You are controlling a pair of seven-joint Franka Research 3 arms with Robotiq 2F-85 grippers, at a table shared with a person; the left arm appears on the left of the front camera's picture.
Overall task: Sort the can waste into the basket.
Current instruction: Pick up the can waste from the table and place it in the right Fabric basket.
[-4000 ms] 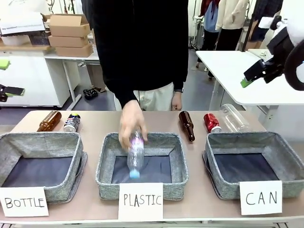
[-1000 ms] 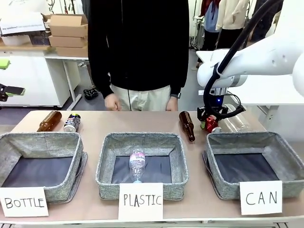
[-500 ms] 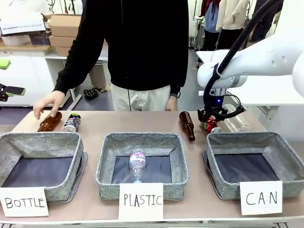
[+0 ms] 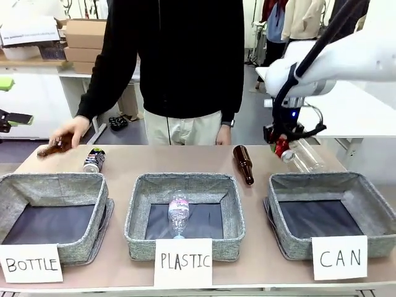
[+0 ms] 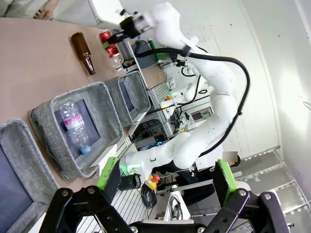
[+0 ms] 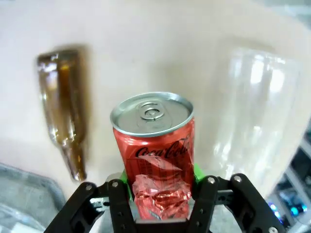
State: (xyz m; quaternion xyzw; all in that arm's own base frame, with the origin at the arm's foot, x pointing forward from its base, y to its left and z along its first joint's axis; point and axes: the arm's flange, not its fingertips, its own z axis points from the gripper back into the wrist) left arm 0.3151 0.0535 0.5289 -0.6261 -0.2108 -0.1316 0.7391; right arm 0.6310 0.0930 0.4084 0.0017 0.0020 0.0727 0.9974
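change: red can [image 6: 156,155] just lifted off the table [image 4: 204,158], clamped in right gripper [image 4: 280,143], hanging behind the can basket [image 4: 371,198], not yet over it | left gripper [image 5: 166,173]: spread wide, holding nothing | count: cans 2, black-silver can [image 4: 93,160] far left on table; brown bottles [image 4: 244,164] 2; clear bottles [image 4: 179,213] 2; baskets [image 4: 137,185] 3

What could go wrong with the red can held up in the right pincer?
The right pincer grips the red can on its crumpled part, so it might slip. The clear bottle lies on the table close by; a low swing toward the CAN basket could knock it rolling.
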